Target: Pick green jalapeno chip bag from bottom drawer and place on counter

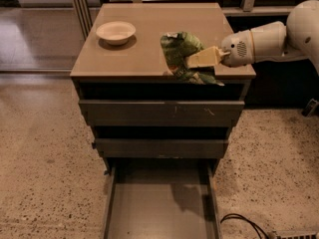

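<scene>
My jaws are pinching the chip bag point(180, 54), pressed onto its right side, and they sit over the front right part of the bench point(144, 59), close to its front edge. My white arm point(264, 41) reaches in level from beyond the bench's right edge. The bag is crumpled, green with pale patches, and stands roughly upright in my grip. Its lower end droops at the bench's front edge, and I cannot tell whether it rests on the bench top or hangs just above it. A white bowl point(115, 32) stands on the back left part of the bench, well apart from the bag. Below the bench's front edge the two upper drawers point(162, 112) stick out a little, each with a dark gap above it. Under those the bottom drawer point(162, 208) is pulled far out towards the camera, showing its flat grey floor and thin side walls, with a soft shadow on the floor towards its right side. A dark cable point(244, 222) curls on the speckled ground just right of that drawer, below the bench's right corner.
</scene>
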`<state>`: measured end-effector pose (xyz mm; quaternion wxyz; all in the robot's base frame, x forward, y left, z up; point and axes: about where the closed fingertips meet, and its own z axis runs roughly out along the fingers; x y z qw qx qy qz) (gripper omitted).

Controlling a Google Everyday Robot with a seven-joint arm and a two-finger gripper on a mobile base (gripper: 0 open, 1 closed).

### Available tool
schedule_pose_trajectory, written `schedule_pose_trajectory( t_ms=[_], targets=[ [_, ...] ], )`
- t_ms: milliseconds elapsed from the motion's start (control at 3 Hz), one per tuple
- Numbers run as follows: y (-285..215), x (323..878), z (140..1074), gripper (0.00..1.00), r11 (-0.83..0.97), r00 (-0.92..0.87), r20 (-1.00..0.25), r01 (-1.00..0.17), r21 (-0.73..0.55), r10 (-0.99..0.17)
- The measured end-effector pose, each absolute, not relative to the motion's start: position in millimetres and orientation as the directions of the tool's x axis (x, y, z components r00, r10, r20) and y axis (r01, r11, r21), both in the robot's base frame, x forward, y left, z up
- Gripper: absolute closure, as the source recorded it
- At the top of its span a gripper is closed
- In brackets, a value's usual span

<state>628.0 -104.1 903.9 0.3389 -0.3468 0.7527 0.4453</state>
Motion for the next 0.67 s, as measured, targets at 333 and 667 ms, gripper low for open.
schedule_pose_trajectory(
  t_ms=[333, 667],
  targets=[
    [-96.6, 671.8, 866.6, 1.00, 0.369, -0.578, -0.753, -0.805, 0.464, -0.315],
    [-72.9, 691.8, 884.5, 1.00, 0.353, -0.539, -0.774, -0.832, 0.428, -0.331]
  ],
)
